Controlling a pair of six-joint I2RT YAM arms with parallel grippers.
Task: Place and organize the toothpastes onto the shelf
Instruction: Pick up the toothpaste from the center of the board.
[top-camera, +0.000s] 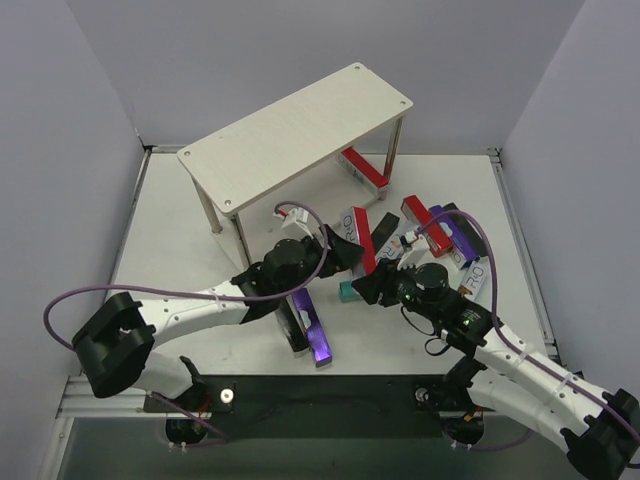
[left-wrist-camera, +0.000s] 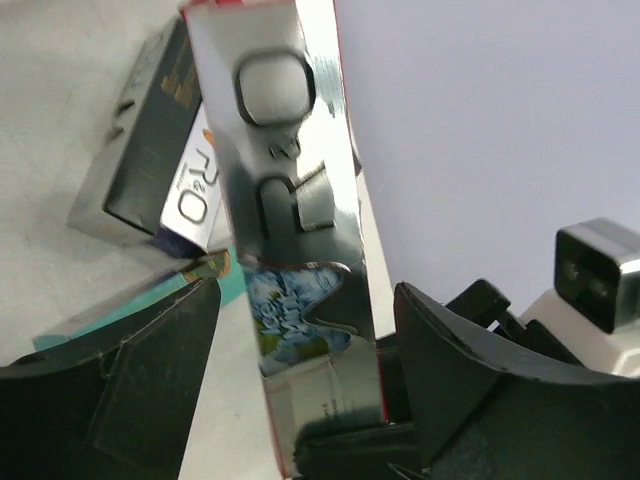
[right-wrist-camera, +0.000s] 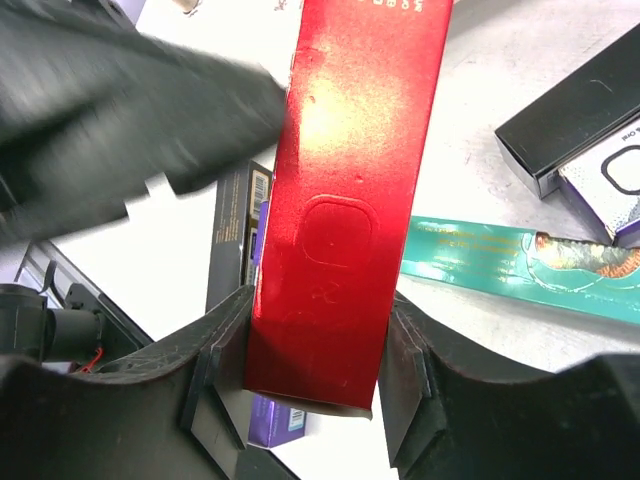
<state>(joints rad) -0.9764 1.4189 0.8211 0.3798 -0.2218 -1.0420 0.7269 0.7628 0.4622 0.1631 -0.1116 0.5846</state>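
Note:
One red toothpaste (top-camera: 367, 252) stands tilted between my two grippers at mid-table. My right gripper (right-wrist-camera: 315, 380) is shut on its lower end, both pads pressed flat against the red toothpaste (right-wrist-camera: 345, 180). My left gripper (left-wrist-camera: 305, 340) is open around the same carton (left-wrist-camera: 290, 200), with a gap on each side. In the top view the left gripper (top-camera: 352, 255) and right gripper (top-camera: 372, 285) nearly meet. The shelf (top-camera: 300, 135) stands at the back with another red toothpaste (top-camera: 365, 170) on its lower board.
A purple carton (top-camera: 312, 330) and a black carton (top-camera: 292, 325) lie near the front under the left arm. Right of centre lie a red carton (top-camera: 418, 215), a purple one (top-camera: 450, 230) and a white one (top-camera: 478, 275). A teal carton (right-wrist-camera: 510, 265) lies beside the right gripper.

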